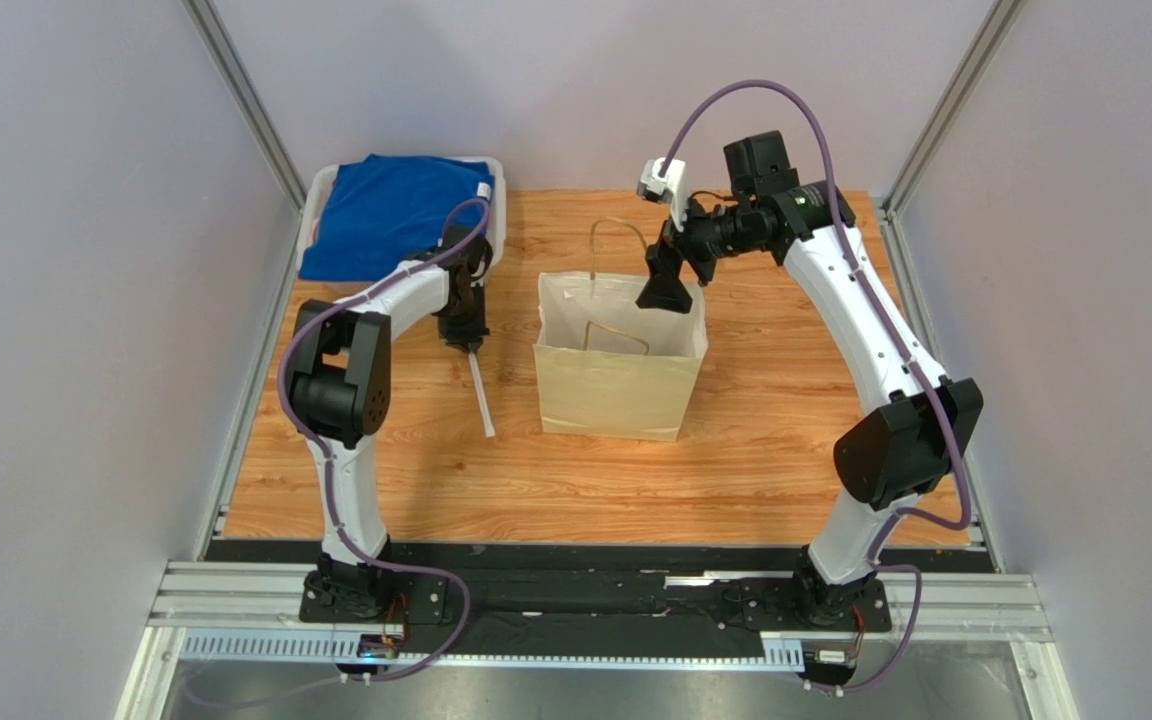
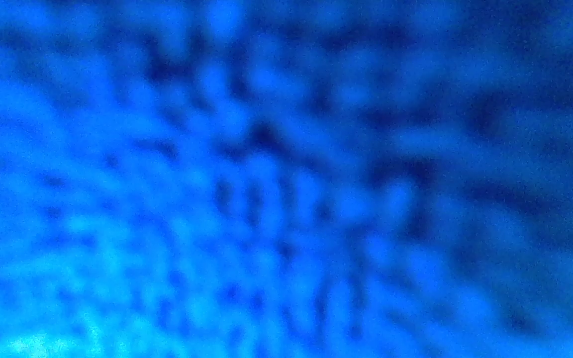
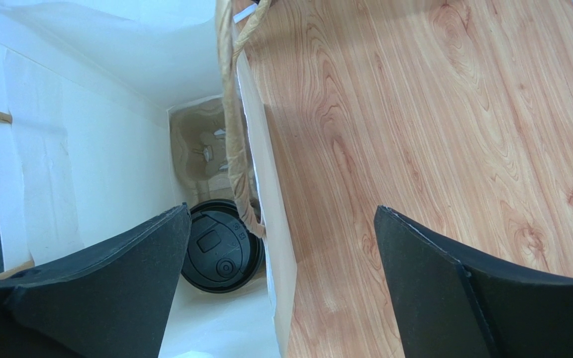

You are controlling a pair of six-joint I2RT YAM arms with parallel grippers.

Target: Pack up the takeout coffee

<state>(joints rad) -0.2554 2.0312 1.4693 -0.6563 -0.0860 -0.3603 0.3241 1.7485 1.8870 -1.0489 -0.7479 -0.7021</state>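
The right gripper (image 3: 282,216) hangs released, jaws spread astride the bag's (image 3: 80,149) rim. The coffee (image 3: 221,257) stands inside the bag at its bottom, lid up. It is probably light, thin-walled and spillable, so hold it gently around the cup below the lid. The left gripper (image 1: 465,323) is almost clenched.

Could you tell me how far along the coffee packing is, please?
Mostly done: the cup, lid on, sits inside the bag with the tray. In the right hand: nothing; the right gripper is open, straddling the bag's wall. Left: perhaps the straw, which the left gripper is closing on.
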